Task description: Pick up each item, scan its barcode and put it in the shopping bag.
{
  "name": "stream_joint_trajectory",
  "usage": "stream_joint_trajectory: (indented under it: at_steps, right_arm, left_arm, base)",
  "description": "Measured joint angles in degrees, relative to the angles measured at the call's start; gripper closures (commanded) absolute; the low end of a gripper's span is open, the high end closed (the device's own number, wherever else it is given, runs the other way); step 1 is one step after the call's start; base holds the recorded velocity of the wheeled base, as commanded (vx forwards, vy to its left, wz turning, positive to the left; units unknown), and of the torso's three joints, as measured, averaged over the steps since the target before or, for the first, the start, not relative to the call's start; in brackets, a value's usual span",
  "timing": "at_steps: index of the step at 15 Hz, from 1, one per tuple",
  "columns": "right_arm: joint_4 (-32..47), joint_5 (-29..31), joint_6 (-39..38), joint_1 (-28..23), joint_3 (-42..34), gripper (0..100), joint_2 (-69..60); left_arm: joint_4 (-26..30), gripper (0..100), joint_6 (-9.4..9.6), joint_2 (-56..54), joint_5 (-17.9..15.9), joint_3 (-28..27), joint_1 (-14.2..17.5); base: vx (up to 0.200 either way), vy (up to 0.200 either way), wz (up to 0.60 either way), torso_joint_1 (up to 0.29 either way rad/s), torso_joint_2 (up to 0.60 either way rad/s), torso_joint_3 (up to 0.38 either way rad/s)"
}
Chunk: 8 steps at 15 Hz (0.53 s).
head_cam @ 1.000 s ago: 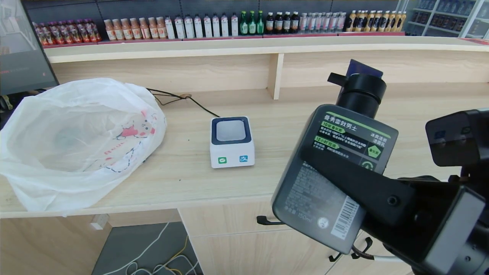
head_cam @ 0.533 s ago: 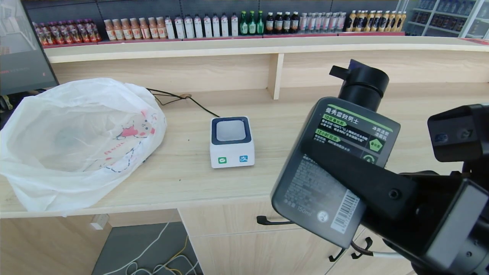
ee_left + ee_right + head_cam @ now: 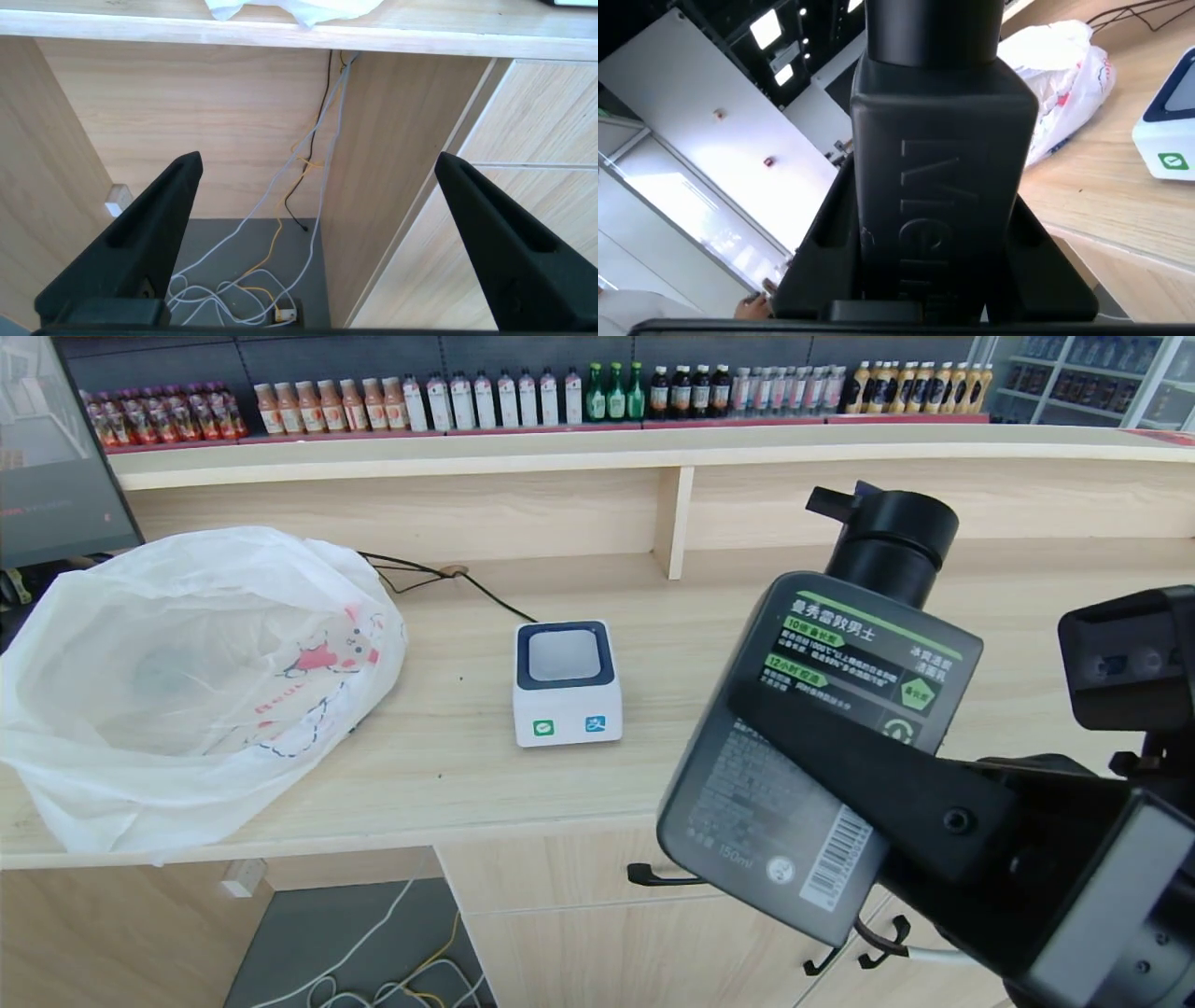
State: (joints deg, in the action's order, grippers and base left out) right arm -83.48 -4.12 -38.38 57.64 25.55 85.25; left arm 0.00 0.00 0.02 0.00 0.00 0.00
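Note:
A dark grey bottle [image 3: 822,737] with a black cap is held in the air over the counter's front edge, right of the scanner. My right gripper [image 3: 794,737] is shut on it, one finger lying across its label. Its barcode [image 3: 840,859] faces up toward the head camera. In the right wrist view the bottle [image 3: 934,168] sits squeezed between the two fingers [image 3: 831,233]. The white scanner [image 3: 565,681] with a blue-rimmed top stands mid-counter. The white shopping bag [image 3: 187,681] gapes open at the left. My left gripper [image 3: 318,243] hangs open below the counter.
The wooden counter [image 3: 448,775] has a raised back shelf with a divider [image 3: 674,518]. A black cable [image 3: 439,574] runs from the scanner toward the bag. Drink bottles [image 3: 560,397] line the far shelves. Cables [image 3: 271,280] hang under the counter.
The right gripper still holds the bottle in about the same place, at about the same tilt. The scanner and the bag are unmoved.

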Motion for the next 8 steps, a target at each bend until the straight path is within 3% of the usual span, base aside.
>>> stream_joint_trajectory:
  at_steps: [6, 8]
  right_arm:
    - [14.3, 0.9, 14.3, 0.6, 0.7, 100, -2.7]
    - [15.7, 2.6, 18.6, 0.7, 0.9, 100, -3.7]
  left_arm:
    - [0.0, 0, 0.00, 0.0, 0.0, 0.0, 0.0]
    - [0.0, 0, 0.00, 0.0, 0.0, 0.0, 0.0]
  base:
    - [0.000, 0.000, 0.00, 0.000, 0.00, 0.000]
    - [0.000, 0.000, 0.00, 0.000, 0.00, 0.000]
